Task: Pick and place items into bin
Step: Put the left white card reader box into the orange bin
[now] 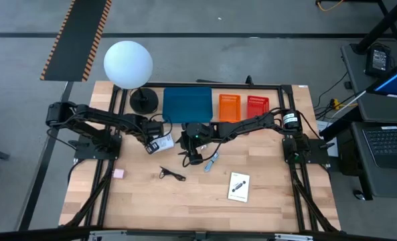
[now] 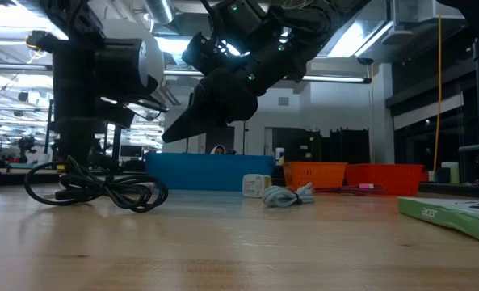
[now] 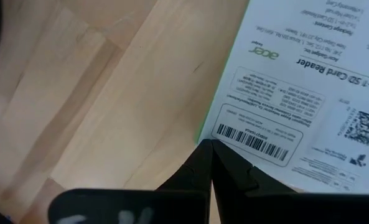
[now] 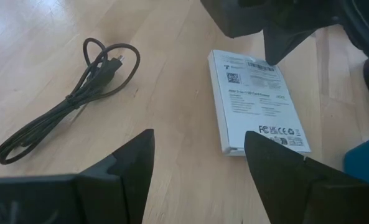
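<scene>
A white printed card (image 1: 162, 142) lies flat on the table in front of the blue bin (image 1: 188, 105). My left gripper (image 3: 210, 148) points down, shut, with its tips at the card's left end. My right gripper (image 4: 200, 163) hangs open above the table at the middle, between this card (image 4: 256, 102) and the coiled black cable piece (image 4: 66, 99), touching neither. A second card (image 1: 239, 186), the blue-white bundled cable and the pink block (image 1: 118, 173) lie loose on the wood. My left gripper comes from above, pointing down. Its shut fingertips (image 3: 224, 163) meet the white card at the corner beside the barcode (image 3: 249, 140). The card lies flat on the table. Whether any of it sits between the tips or they only rest on it, I cannot tell.
An orange basket (image 1: 228, 107) and a red basket (image 1: 257, 105) stand to the right of the bin along the far edge. The white globe lamp (image 1: 128, 63) on its black base (image 1: 144, 100) stands at the far left. Bare wood lies along the near edge.
</scene>
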### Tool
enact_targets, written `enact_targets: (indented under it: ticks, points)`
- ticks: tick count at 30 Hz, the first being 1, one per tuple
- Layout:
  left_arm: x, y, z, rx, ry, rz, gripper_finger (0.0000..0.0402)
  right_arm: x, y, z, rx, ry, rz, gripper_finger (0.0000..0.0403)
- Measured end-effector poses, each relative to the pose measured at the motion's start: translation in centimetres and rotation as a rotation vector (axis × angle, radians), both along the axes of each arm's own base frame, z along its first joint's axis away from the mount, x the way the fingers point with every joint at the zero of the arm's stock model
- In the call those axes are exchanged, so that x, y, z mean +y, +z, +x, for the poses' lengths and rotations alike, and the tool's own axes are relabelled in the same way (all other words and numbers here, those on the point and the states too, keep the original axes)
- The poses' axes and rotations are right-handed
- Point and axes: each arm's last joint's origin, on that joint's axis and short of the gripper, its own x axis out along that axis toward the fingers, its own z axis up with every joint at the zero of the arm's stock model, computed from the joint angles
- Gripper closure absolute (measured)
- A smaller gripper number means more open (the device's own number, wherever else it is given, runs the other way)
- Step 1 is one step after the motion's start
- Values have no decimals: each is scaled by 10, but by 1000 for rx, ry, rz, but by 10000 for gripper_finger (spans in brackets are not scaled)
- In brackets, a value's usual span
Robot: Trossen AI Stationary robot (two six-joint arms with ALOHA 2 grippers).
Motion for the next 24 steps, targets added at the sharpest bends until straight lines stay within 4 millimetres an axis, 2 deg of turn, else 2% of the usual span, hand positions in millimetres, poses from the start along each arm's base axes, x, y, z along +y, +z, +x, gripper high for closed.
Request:
enact_targets:
  ticks: [10,17,24]
  points:
    - [0,-2,1,-13,-13,7,399,0,-4,1,16,-22,20,172]
    - [0,-2,1,-14,-15,2,400,3,-37,6,54,-101,-194,172]
    - [0,-2,1,-12,-23,1,401,3,-33,11,-16,-114,-221,172]
